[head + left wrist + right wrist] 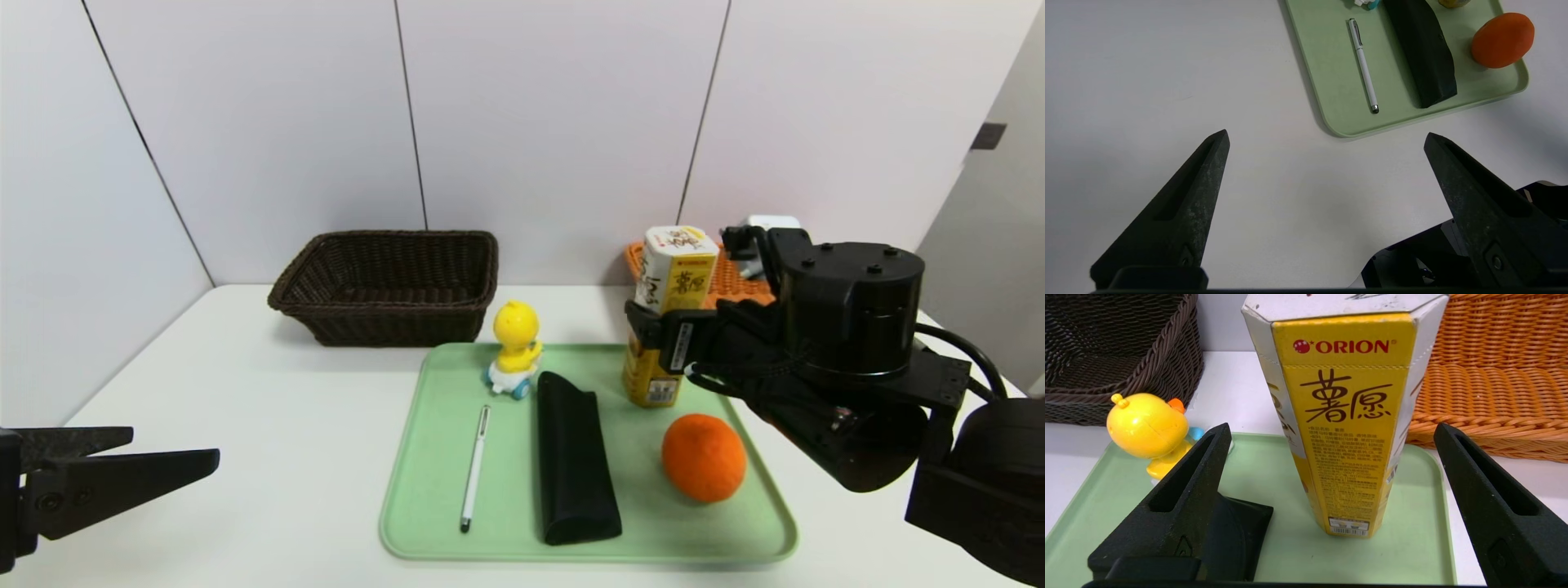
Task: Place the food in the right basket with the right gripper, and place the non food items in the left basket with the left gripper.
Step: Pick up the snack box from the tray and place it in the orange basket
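Across a white surface (269, 408) backed by pale wall panels, a green tray (433, 490) lies toward the near edge, right of the middle. On the tray stand a yellow duck toy (516, 347) at the far left corner and a tall yellow-and-white snack carton (665, 314) near the far right corner. A white pen (474, 467) and a black pouch (573, 457) lie lengthwise side by side in the middle. An orange (703, 457) rests by the tray's right edge, near the front.

Beyond the tray's far left corner sits the dark brown basket (388, 282), at the back of the surface. The bright orange basket (739, 282) sits behind the carton at the back right, partly hidden by the arm.

At the tray's right edge, the right gripper (1329, 430) faces the upright carton with its jaws spread wide, one on each side, neither touching it. The left gripper (1327, 136) hangs over bare surface near the front left corner, jaws also wide apart and holding nothing. Bare surface stretches between it and the tray's left edge.
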Available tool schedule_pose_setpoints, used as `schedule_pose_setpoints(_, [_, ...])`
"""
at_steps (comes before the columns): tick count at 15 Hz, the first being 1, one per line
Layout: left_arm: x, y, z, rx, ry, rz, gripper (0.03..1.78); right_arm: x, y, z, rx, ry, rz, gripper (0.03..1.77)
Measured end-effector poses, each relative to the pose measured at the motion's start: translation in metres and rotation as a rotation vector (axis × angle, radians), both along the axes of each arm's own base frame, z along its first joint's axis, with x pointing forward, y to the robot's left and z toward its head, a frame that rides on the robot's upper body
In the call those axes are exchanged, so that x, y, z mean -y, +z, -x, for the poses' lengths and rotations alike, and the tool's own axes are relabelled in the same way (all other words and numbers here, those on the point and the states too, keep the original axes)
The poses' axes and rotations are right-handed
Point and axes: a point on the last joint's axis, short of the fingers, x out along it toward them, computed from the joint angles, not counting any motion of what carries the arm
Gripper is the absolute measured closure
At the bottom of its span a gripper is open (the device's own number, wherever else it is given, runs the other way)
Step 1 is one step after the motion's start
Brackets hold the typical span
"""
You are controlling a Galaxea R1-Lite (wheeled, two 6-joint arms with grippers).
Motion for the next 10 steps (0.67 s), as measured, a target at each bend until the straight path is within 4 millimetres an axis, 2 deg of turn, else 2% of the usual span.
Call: schedule_pose_setpoints(10, [0.0, 0.0, -0.001, 0.0, -0.002, 0.0, 0.12, -0.007, -0.016, -0.028, 0.013, -0.039, -0.03, 0.09])
